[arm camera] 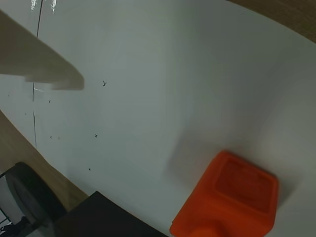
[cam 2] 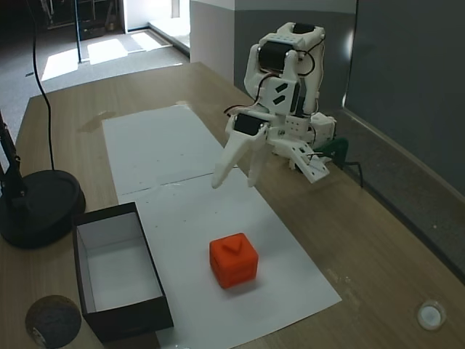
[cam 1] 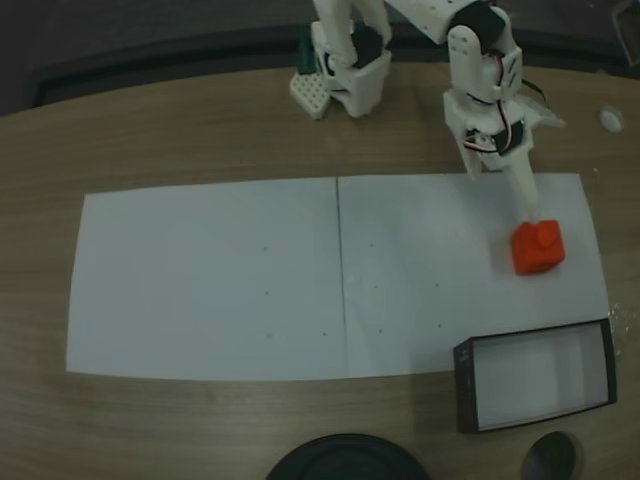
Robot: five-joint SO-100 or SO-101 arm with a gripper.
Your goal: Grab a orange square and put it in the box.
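Paper (cam 2: 182, 211) bare around cube (cam 2: 233, 259); box (cam 2: 116, 273) well apart; open jaws above, unobstructed

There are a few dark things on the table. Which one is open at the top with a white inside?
The box: a rectangular black-walled tray near the orange square. The round black base and the small dark disc are closed and round.

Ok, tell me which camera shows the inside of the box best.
A fixed view: the box sits close, its white floor and all four black walls plain. The other fixed view has the box whole too, but dimmer. The wrist view catches just a dark corner.
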